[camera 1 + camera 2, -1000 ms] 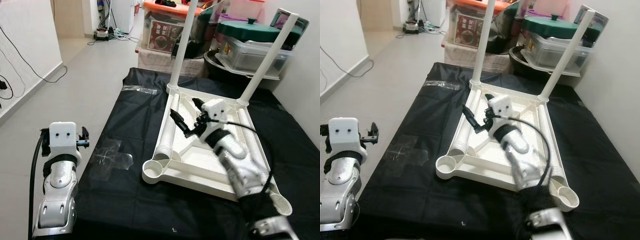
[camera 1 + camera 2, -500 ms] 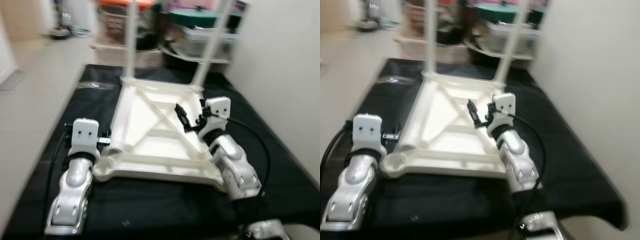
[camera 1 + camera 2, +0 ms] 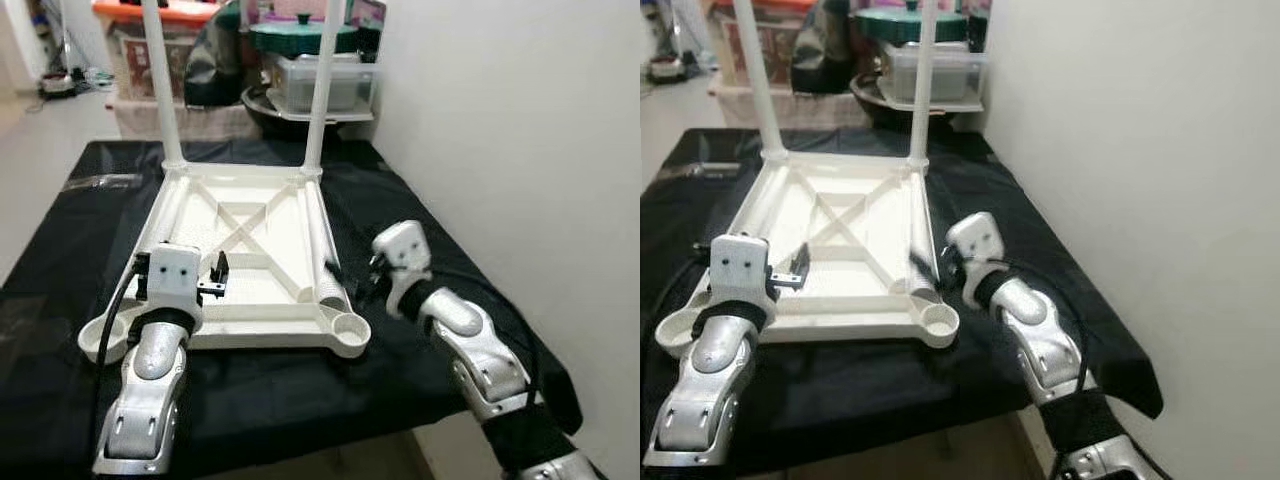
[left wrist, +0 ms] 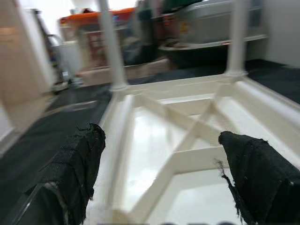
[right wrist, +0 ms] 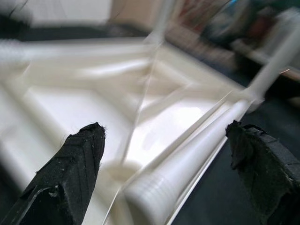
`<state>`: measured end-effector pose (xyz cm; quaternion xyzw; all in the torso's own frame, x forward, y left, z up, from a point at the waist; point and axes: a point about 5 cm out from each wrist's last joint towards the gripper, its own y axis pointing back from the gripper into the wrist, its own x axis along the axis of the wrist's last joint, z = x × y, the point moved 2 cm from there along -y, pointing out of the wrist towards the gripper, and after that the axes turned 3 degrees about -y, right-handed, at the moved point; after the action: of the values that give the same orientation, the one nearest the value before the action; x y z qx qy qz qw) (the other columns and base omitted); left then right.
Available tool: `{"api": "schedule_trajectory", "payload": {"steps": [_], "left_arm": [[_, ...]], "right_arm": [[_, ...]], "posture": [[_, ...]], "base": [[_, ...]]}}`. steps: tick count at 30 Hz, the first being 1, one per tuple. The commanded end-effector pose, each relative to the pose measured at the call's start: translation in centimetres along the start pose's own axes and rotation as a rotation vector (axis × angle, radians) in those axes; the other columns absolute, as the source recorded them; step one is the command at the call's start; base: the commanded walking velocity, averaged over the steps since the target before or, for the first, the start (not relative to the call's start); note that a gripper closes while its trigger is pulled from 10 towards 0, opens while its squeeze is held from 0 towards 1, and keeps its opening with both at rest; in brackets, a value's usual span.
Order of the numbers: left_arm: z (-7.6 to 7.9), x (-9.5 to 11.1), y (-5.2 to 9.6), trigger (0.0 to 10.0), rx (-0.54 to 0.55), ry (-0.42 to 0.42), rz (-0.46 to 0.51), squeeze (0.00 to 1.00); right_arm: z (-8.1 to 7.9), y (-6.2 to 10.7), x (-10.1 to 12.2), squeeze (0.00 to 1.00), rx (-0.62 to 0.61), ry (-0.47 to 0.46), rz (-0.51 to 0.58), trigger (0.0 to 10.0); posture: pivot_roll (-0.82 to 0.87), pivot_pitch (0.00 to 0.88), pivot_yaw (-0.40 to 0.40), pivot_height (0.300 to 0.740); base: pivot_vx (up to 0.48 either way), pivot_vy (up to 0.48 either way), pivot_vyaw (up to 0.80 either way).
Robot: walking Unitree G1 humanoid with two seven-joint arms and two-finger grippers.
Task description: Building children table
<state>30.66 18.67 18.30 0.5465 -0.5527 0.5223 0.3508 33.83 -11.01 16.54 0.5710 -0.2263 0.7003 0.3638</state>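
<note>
A white plastic children's table (image 3: pixel 240 225) lies upside down on a black cloth. Two legs (image 3: pixel 158 80) stand upright in its far corners. The near corner sockets (image 3: pixel 350 335) are empty. A loose leg (image 3: pixel 322 250) lies along the right side rail, its threaded end (image 5: pixel 150 190) near the near-right socket. My left gripper (image 3: pixel 218 275) hovers open over the near-left part of the frame, with nothing between its fingers (image 4: pixel 75 164). My right gripper (image 3: pixel 345 282) is open at the near-right corner, close to the loose leg's threaded end, holding nothing.
Storage boxes, a green-lidded pot (image 3: pixel 295 35) and an orange-lidded bin (image 3: pixel 125 15) crowd the far end. A white wall (image 3: pixel 500 150) runs close along the right. The black cloth (image 3: pixel 430 230) ends at the near and right edges of the surface.
The camera has swung right. My left arm came up over the near-left of the table frame. My right gripper dropped from the frame's middle to the near-right corner.
</note>
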Motion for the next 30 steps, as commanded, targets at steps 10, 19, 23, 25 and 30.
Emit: {"api": "schedule_trajectory", "payload": {"steps": [10,19,23,25,30], "left_arm": [[-1.8,-1.0,-0.2,10.0,0.100,-0.020,-0.050,0.00],[-1.6,-0.8,-0.3,10.0,0.100,-0.022,-0.044,0.00],[-1.6,-0.8,-0.3,10.0,0.102,-0.023,-0.041,0.00],[-1.6,-0.8,-0.3,10.0,0.102,-0.023,-0.041,0.00],[-1.9,-0.6,-0.4,10.0,0.113,-0.029,-0.037,0.00]], "right_arm": [[0.9,-0.5,-2.6,0.00,-0.001,0.097,-0.178,10.0],[0.5,-2.4,-3.5,0.00,-0.032,0.156,-0.250,10.0],[0.4,-2.7,-3.8,0.00,-0.020,0.176,-0.279,10.0],[0.4,-2.7,-3.8,0.00,-0.020,0.176,-0.279,10.0],[0.7,-2.4,-4.8,0.00,0.037,0.261,-0.354,10.0]], "posture": [[0.05,0.000,-0.132,0.740],[0.06,0.000,-0.135,0.740],[0.07,0.000,-0.138,0.740],[0.07,0.000,-0.138,0.740],[0.07,0.000,-0.145,0.740]], "base": [[0.000,0.000,0.00],[0.000,0.000,0.00],[0.000,0.000,0.00],[0.000,0.000,0.00],[0.000,0.000,0.00]]}}
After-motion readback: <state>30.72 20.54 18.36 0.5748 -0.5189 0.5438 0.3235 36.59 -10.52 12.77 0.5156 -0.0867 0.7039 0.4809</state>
